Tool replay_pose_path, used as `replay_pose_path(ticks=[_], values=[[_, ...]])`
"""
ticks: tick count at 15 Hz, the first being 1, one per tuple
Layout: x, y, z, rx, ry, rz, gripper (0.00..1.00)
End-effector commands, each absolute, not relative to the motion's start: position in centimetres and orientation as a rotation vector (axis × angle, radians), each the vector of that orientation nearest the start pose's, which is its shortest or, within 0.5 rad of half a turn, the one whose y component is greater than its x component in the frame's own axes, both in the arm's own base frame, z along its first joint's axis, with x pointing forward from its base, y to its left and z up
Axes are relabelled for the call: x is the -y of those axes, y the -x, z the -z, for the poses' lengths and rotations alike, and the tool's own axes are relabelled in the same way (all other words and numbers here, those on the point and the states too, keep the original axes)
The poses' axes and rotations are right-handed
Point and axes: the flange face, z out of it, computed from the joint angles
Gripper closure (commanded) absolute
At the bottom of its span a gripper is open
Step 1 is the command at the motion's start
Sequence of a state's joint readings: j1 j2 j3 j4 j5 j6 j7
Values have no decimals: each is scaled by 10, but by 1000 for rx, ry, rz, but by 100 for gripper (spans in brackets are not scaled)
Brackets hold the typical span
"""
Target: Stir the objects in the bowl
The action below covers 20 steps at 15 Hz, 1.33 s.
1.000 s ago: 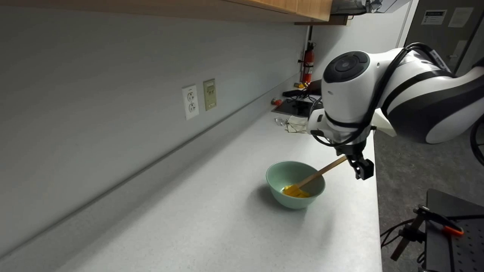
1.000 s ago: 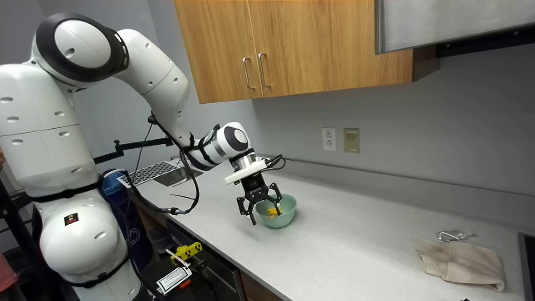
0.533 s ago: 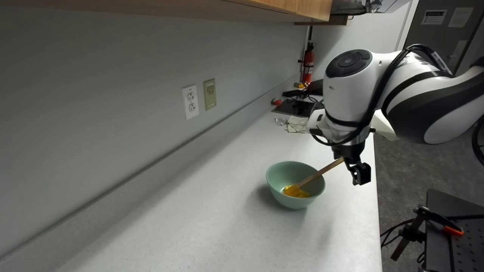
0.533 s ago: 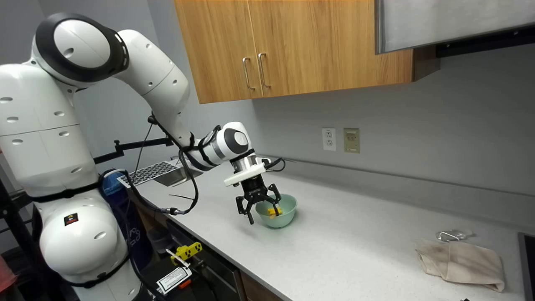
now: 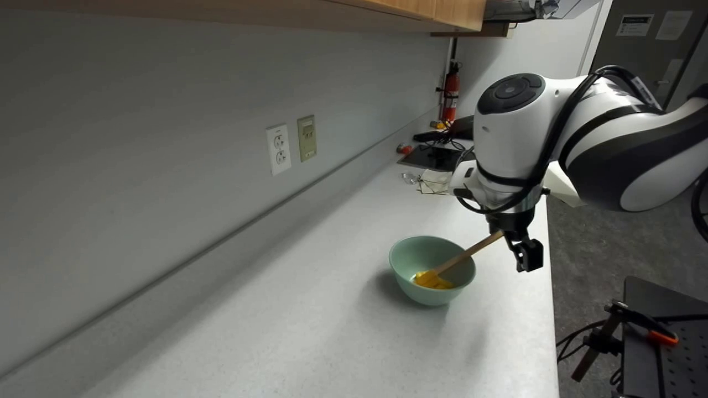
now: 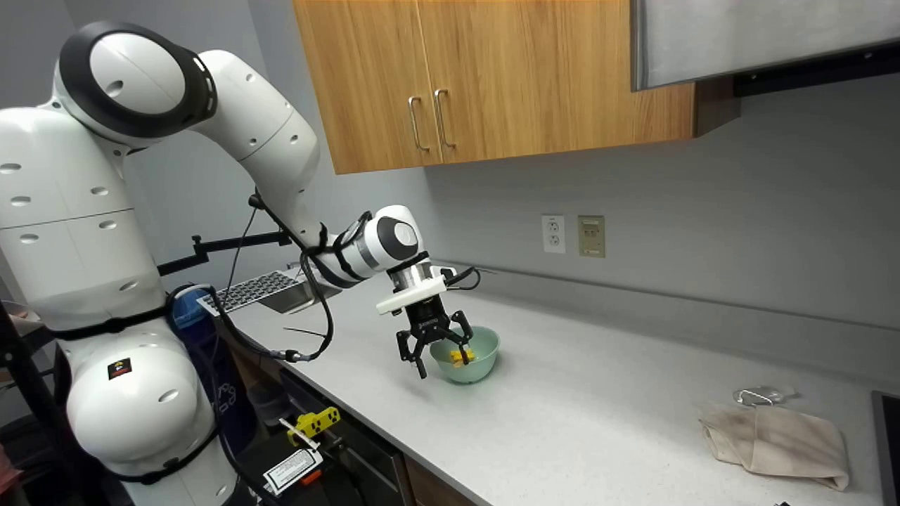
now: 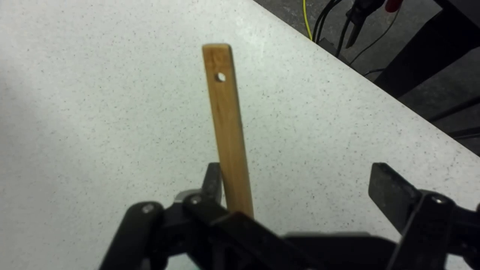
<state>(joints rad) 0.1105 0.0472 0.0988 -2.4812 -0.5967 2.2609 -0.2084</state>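
Observation:
The pale green bowl [image 5: 428,297] stands upright on the counter and also shows in an exterior view [image 6: 485,364]. Yellow-orange bits [image 5: 441,284] lie at its bottom. The light wooden spoon [image 5: 470,251] leans over the bowl's rim, its lower end among the bits. My gripper [image 5: 529,257] is open beside the bowl, near the handle's upper part; it also shows in an exterior view [image 6: 444,367]. In the wrist view the spoon's handle [image 7: 227,120] passes between the open fingers, close beside the left fingertip [image 7: 213,178]. The right finger stands well apart. Contact cannot be told.
The counter's front edge [image 7: 375,90] runs close to the gripper. A folded cloth [image 6: 777,443] lies farther along the counter, and a laptop [image 6: 260,292] stands behind the arm. A wooden cabinet [image 6: 506,84] hangs above, and the wall runs behind the bowl.
My gripper has shifted slightly and sits a little lower than one second ago in an exterior view. It has hardly moved in the last half second. Bowl and spoon have not moved.

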Motion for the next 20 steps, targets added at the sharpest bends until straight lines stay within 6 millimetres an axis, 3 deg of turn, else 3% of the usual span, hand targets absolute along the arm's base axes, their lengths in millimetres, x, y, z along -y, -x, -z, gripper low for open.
replay_pose_path(ticks=[1, 8, 11, 17, 18, 20], values=[[-80, -438, -257, 1491, 3171, -418, 0], [-77, -404, -291, 1527, 3218, -188, 0], [-77, -389, -309, 1466, 3243, 52, 0], [-84, -382, -342, 1361, 3178, 588, 0], [-89, -396, -349, 1356, 3164, 653, 0], [-95, -396, -354, 1347, 3131, 772, 0]])
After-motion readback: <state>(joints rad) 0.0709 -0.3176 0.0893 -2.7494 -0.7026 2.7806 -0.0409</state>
